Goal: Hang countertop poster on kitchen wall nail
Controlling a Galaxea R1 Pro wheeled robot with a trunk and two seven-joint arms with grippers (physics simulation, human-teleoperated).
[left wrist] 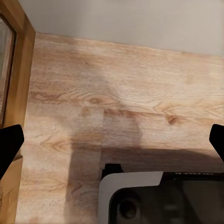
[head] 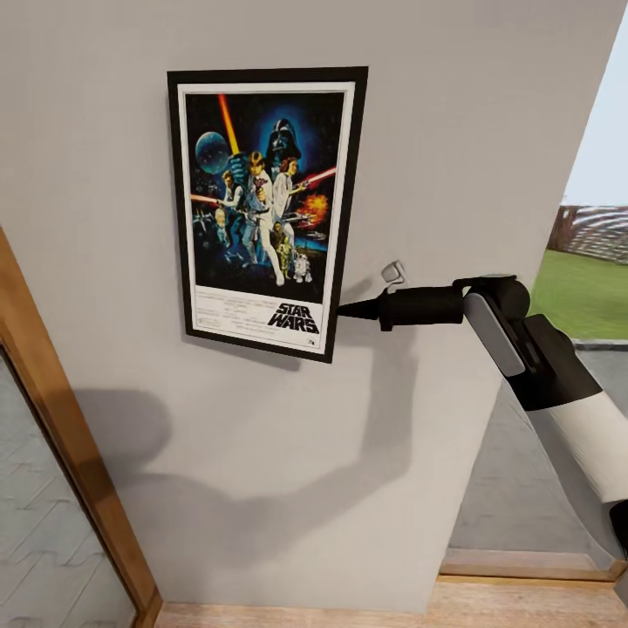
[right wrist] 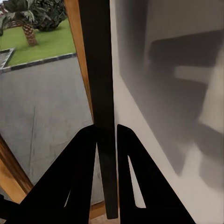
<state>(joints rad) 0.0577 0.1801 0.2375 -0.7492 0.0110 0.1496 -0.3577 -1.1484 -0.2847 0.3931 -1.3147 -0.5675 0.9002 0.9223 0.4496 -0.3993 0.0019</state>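
Two jaws of my right gripper (head: 342,309) pinch the poster (head: 262,209) at its four o'clock edge, a little off the grey wall (head: 453,131); it reads "STAR WARS". Left gripper (left wrist: 112,140) jaws gape over the wood floor (left wrist: 126,93).

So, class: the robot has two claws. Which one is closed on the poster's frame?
The right claw: its fingers pinch the poster's black right edge, a little off the wall. The left claw hangs open over wooden floor, holding nothing.
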